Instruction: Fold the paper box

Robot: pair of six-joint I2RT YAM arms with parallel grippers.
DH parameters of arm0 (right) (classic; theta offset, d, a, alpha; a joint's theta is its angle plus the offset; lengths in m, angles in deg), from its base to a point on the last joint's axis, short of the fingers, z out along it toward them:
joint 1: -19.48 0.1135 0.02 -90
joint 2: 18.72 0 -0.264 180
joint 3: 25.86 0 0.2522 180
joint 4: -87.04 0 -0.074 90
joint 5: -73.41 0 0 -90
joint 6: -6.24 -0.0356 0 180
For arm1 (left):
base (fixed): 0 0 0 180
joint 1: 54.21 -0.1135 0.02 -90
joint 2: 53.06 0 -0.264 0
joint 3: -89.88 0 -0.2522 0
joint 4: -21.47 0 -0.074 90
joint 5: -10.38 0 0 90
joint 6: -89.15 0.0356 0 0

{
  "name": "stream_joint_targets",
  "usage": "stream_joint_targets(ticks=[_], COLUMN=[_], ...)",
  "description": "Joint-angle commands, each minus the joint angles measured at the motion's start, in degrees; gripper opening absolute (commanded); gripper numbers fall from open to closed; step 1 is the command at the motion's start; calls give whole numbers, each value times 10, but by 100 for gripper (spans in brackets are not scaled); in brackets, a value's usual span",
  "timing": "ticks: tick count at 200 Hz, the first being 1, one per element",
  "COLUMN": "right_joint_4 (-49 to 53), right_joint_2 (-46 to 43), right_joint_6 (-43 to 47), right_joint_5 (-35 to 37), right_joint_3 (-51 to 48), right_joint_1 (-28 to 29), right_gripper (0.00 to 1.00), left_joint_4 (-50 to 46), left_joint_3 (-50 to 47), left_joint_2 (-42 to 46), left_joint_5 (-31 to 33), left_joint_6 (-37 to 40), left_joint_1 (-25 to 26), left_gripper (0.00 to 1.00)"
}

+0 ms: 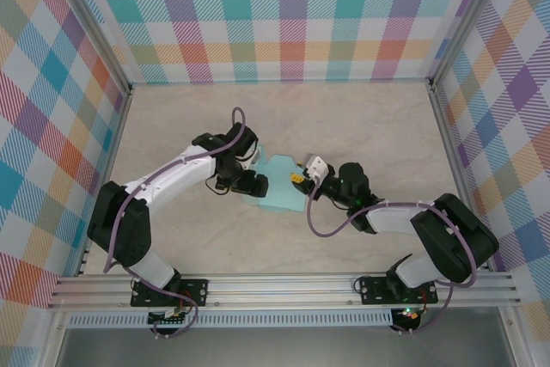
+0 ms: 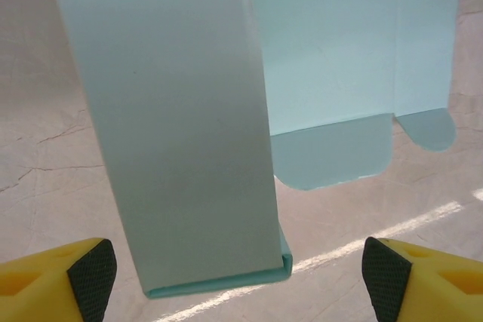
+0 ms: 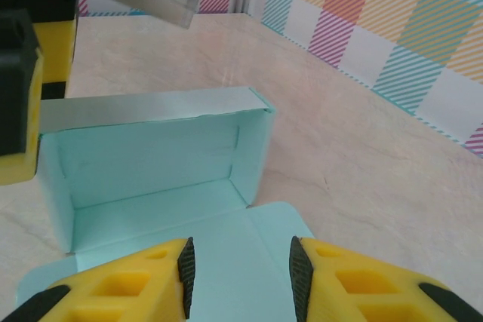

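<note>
one paper box (image 1: pixel 277 191) midway across the table (image 1: pixel 361 118), a gripper at each side. left wrist: left gripper (image 2: pixel 238 271) jaws wide apart, raised box panel between them. right wrist: right gripper (image 3: pixel 238 273) jaws parted over a flat flap, open tray-shaped box just ahead

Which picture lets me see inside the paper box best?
The right wrist view: the paper box sits open, its inside and raised walls plain. The left wrist view shows one raised panel and some flat flaps. The top view shows it small and far off.
</note>
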Motion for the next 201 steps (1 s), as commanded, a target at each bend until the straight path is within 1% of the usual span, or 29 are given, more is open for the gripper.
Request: stream_joint_targets(ticks=[1,33,68,80,95,117,164,181,201], right_joint_4=[-29,-38,-38,-38,-37,-36,-32,-30,-30], right_joint_2=[-10,-3,2,3,3,5,6,7,8], right_joint_6=[-7,-10,-14,-14,-15,-16,-17,-18,-21], right_joint_5=[-1,0,-5,-4,-4,-8,-13,-15,-15], right_joint_3=[12,8,9,9,10,10,8,8,6], right_joint_1=[-3,-4,-5,-5,-5,-6,-6,-6,-7], right_gripper=[41,40,40,40,40,40,40,40,40], left_joint_4=[-13,-6,16,20,21,16,5,7,6], left_joint_3=[4,5,-6,-9,-10,-5,5,5,10], left_joint_2=[-16,-29,-47,-52,-56,-64,-84,-87,-90], left_joint_5=[54,73,58,54,55,67,87,91,98], left_joint_6=[-30,-46,-69,-74,-74,-68,-64,-62,-57], left_joint_1=[10,30,34,34,35,35,35,35,35], left_gripper=[84,81,73,69,59,54,53,50,49])
